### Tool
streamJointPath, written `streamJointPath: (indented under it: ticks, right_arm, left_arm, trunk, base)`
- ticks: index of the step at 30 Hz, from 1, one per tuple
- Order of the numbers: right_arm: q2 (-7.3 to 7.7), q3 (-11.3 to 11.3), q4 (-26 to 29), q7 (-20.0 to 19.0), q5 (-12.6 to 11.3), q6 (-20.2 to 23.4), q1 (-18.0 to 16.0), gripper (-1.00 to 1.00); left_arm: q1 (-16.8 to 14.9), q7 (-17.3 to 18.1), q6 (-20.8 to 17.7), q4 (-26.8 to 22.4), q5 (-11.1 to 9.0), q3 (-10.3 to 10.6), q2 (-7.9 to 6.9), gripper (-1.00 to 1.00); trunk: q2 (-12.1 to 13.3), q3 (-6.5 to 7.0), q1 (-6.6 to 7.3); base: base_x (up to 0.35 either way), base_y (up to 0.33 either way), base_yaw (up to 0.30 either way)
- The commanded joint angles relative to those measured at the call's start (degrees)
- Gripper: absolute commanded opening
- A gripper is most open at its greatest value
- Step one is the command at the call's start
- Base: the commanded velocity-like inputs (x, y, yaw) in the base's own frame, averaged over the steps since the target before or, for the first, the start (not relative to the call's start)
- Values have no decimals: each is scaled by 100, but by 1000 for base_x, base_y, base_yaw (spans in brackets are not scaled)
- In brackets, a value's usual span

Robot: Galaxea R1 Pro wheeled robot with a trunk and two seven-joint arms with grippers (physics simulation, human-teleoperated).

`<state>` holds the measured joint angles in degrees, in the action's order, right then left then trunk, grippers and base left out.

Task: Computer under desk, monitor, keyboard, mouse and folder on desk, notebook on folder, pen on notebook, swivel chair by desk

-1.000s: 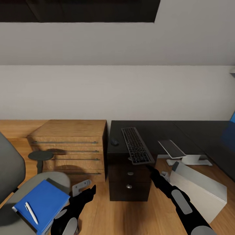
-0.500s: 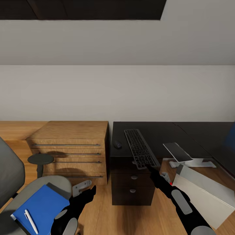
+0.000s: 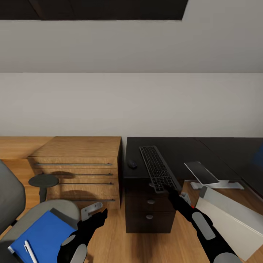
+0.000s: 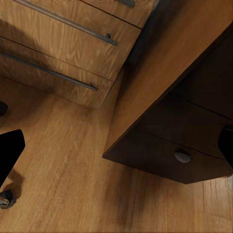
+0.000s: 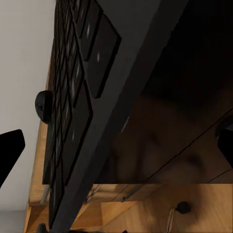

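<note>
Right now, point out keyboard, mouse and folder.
keyboard (image 3: 157, 168): head view, middle of the key field.
mouse (image 3: 132, 164): head view, top of its shell.
folder (image 3: 45, 235): head view, bare blue cover.

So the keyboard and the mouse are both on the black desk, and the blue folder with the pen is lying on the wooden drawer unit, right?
Not quite. The keyboard and mouse do sit on the black desk, but the blue folder with the pen lies on the seat of the grey swivel chair, not on the wooden drawer unit. The head view shows it.
</note>
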<state>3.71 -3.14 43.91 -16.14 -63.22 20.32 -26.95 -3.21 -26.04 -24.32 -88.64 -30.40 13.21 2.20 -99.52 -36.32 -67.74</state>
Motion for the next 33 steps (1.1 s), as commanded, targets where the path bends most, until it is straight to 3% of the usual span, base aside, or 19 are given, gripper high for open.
streamJointPath:
  ticks: [1,7,10,11,23,27,33]
  right_arm:
    - [-2,-18,6,-57,-32,41,-3,100]
    - [9,-23,12,-253,-18,34,-3,100]
    - [15,-26,19,-280,-16,34,-3,100]
    - [15,-27,20,-281,-16,34,-3,-100]
    - [18,-46,21,-395,-10,22,-3,-100]
    - [38,-46,36,-559,-7,10,-3,-100]
    - [118,-42,782,-582,0,9,14,-100]
  left_arm:
    - [-4,-51,-11,-2,-59,6,-1,100]
    - [-4,-50,-11,31,-59,6,-1,100]
    - [-4,-52,-6,39,-55,6,7,100]
    - [-4,-51,-6,39,-54,6,7,100]
    - [-4,-50,3,93,-58,14,8,100]
    - [-4,-68,33,107,-54,228,3,100]
    - [-4,-81,50,110,-34,330,-1,100]
  trunk:
    - [-3,-6,0]
    - [-3,-6,0]
    - [118,48,65]
    - [118,48,65]
    - [158,66,87]
    - [318,138,175]
    - [559,246,307]
  base:
    - [59,1,0]
    - [22,0,0]
    - [3,0,0]
    - [0,0,0]
    - [0,0,0]
    - [0,0,0]
    - [0,0,0]
